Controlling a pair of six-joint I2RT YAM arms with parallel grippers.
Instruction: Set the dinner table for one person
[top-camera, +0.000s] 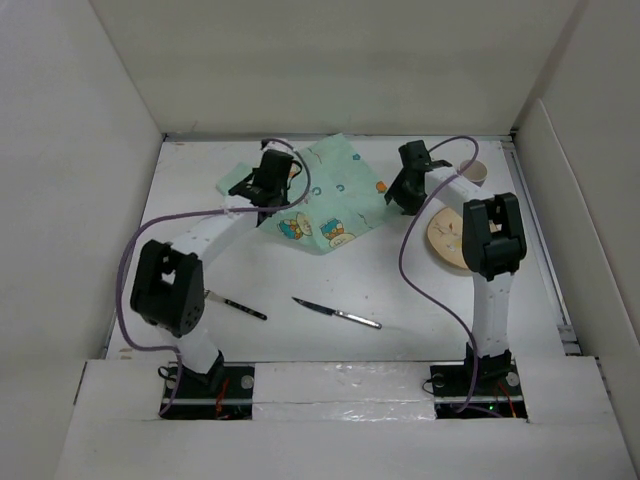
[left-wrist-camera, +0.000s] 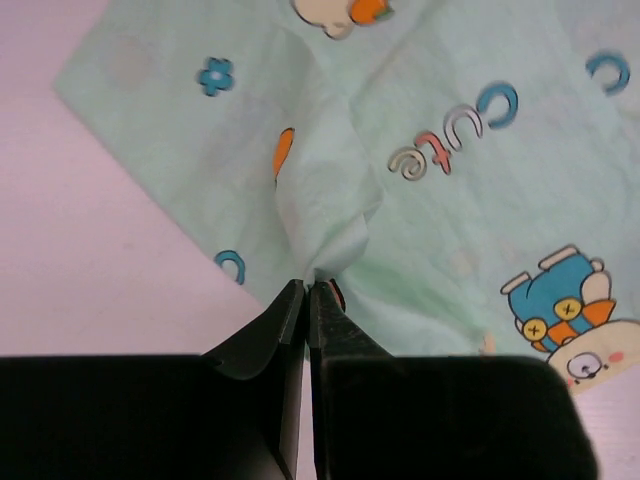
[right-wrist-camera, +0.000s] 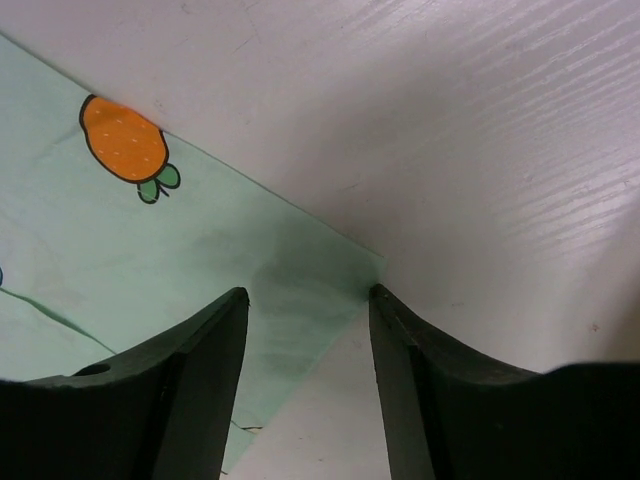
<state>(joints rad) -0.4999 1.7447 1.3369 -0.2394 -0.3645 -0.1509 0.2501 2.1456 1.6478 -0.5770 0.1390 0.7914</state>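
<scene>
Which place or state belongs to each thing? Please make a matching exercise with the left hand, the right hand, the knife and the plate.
Things:
1. left hand
2. right hand
3. knife
4. plate

States:
A. lies alone on the dinner table
B. open, over a corner of the placemat
C. partly hidden under the right arm in the top view
D. shut on a fold of the placemat

Pairs: 1-D, 2-B, 3-A, 4-C
</scene>
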